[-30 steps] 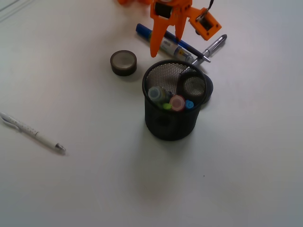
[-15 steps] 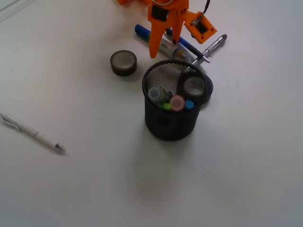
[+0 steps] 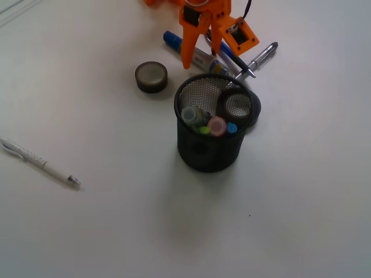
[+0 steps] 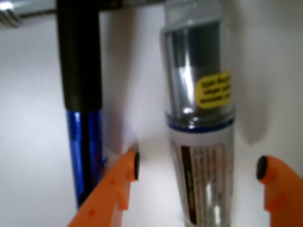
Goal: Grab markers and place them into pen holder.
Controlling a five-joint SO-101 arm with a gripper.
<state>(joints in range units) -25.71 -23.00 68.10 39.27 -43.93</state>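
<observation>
Gripper (image 4: 198, 172) spread wide, lower than a second ago, straddling the blue-capped marker (image 4: 201, 142) lying on the surface (image 3: 104, 226), not yet clamped. Blue pen (image 4: 83, 118) just beside one fingertip. Pen holder (image 3: 212, 124) nearby, markers inside.

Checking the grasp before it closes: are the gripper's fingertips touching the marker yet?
Apart. In the wrist view the gripper is open astride the marker, with bare table showing between the barrel and each fingertip.
</observation>
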